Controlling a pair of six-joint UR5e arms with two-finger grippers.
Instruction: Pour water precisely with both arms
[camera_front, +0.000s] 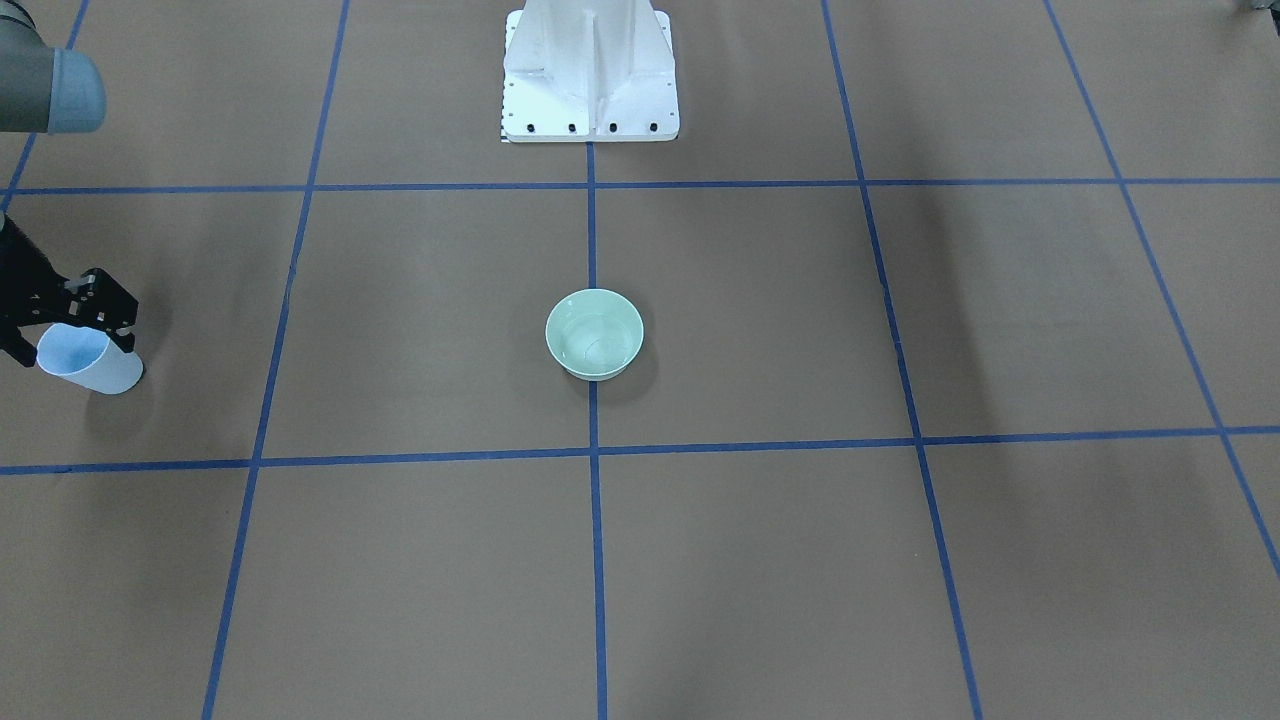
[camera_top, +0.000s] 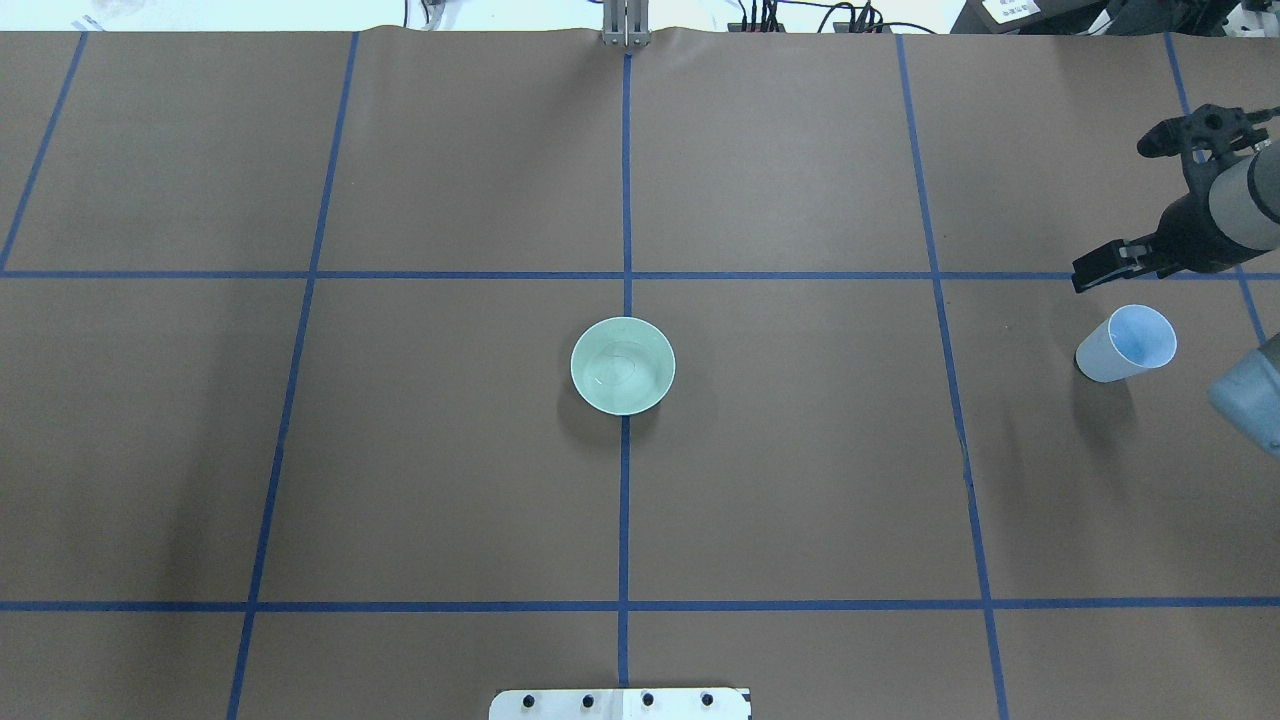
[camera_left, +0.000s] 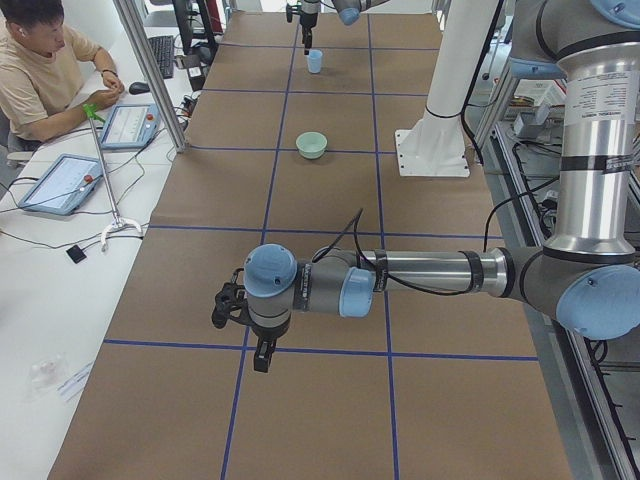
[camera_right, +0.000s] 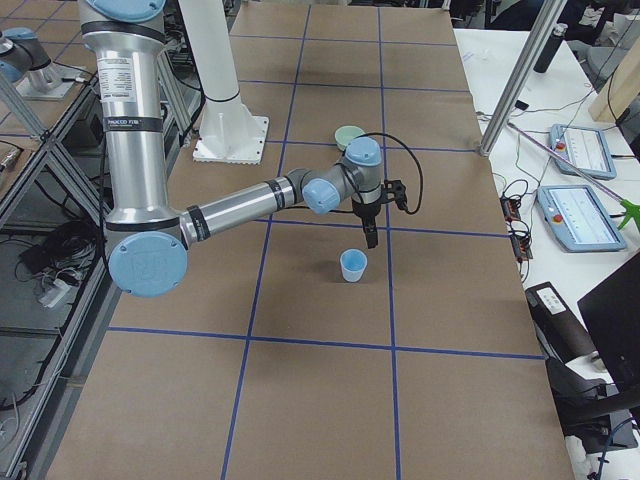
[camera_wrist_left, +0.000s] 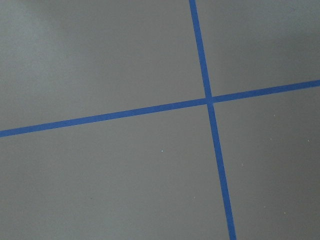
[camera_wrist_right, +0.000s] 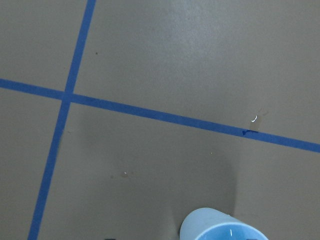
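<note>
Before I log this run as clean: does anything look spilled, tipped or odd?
Nothing obvious: the cup stands upright, the bowl sits level, no puddle shows. One tiny white glint by the tape may be a droplet.

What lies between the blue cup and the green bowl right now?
Only bare brown table cover, crossed by one blue tape line; the overhead view shows it between the green bowl and the blue cup.
</note>
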